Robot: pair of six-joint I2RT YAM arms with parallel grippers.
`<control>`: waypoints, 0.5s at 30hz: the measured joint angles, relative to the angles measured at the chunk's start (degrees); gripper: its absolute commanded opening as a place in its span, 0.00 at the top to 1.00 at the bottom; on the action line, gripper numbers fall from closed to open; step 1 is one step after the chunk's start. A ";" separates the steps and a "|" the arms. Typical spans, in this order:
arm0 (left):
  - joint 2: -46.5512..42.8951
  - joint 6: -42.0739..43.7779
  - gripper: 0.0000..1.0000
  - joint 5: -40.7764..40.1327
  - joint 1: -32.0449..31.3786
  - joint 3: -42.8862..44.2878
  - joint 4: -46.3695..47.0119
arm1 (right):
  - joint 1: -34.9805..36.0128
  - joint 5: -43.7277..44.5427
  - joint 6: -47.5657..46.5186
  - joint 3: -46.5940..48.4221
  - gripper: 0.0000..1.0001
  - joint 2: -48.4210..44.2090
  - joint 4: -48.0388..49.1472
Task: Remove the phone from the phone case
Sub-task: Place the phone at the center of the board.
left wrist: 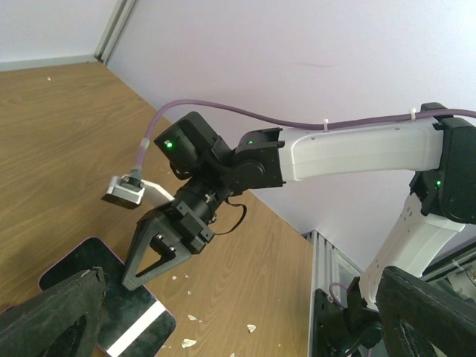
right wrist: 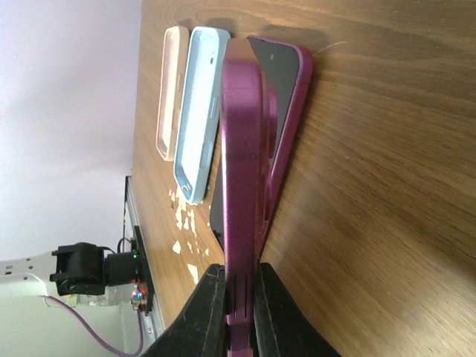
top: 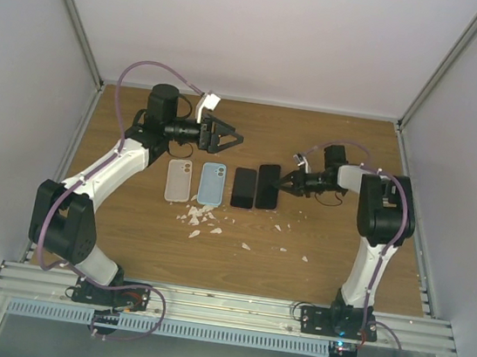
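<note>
right claw (right wrist: 239, 281) pinched shut on the edge of the magenta phone, phone (right wrist: 286, 71) already out of its case. phone's long axis runs near-to-far on the tabletop (right wrist: 387, 223). left claw (top: 229, 136) is wide open and empty, farther off.

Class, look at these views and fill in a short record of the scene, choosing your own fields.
phone cases: blue and white, both empty
phone: dark screen, out of the case
right claw: shut on the phone
left claw: open, holding nothing
alongside: black phone, blue case, white case
table: wooden, littered with pale scraps
</note>
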 measured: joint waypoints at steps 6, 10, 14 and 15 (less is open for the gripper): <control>0.04 -0.44 0.01 0.26 0.00 0.02 0.11 | -3.34 -0.15 -2.12 -0.15 0.99 -0.98 -2.86; 0.26 -0.68 0.01 0.46 0.00 0.00 0.55 | -4.72 -0.20 -3.48 -0.22 1.00 -0.98 -4.92; 0.52 -1.03 0.01 0.57 0.00 0.02 1.07 | -4.79 -0.70 -4.11 -0.22 0.99 -0.96 -6.43; 0.57 -1.05 0.01 0.61 0.00 0.02 1.16 | -4.79 -0.81 -4.24 -0.20 1.00 -0.92 -6.80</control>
